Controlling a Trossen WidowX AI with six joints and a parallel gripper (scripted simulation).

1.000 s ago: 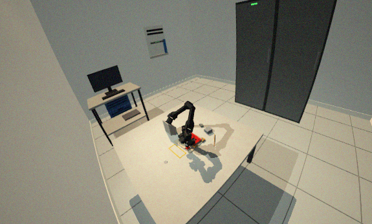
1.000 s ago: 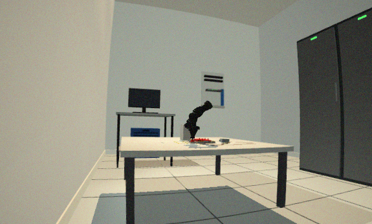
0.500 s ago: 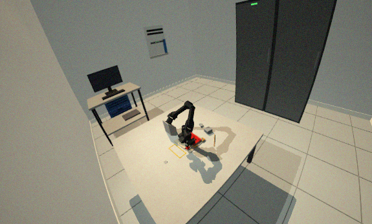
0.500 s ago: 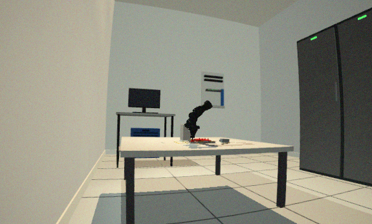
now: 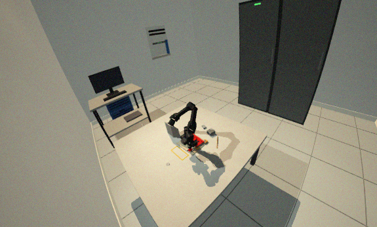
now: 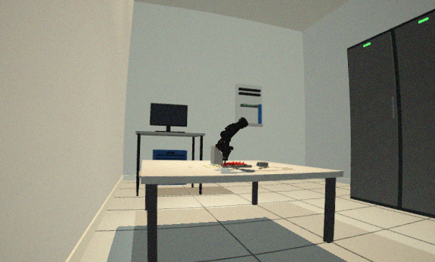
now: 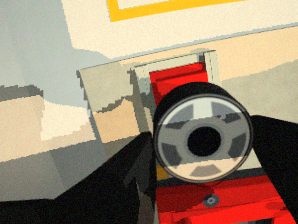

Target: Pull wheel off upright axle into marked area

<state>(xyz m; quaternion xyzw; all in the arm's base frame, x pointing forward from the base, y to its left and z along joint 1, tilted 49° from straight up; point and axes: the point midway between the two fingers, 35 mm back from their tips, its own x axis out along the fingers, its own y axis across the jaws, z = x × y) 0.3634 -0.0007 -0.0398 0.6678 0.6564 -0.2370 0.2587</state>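
Note:
The wheel point(image 7: 202, 111), with a black tyre and grey spoked rim, faces the wrist camera. My gripper point(image 7: 200, 134) point(image 5: 190, 148) point(image 6: 225, 163) is shut on it, one black finger on each side. Below it is a red assembly point(image 7: 227, 194) point(image 5: 198, 141) point(image 6: 237, 163). The wheel's centre looks black; the upright axle cannot be made out there, and I cannot tell whether the wheel is still around it. The marked area, a yellow outline point(image 7: 114, 10) point(image 5: 177, 155), lies on the table just beyond the assembly in the wrist view. The wheel is outside it.
A grey upright panel point(image 5: 172, 130) point(image 6: 215, 155) stands close beside the arm. A dark grey block point(image 5: 210, 132) point(image 6: 262, 164), a smaller grey piece point(image 5: 204, 126) and a thin orange-brown stick point(image 5: 217, 142) lie on the assembly's other side. A tiny pale object point(image 5: 168, 164) lies beyond the outline.

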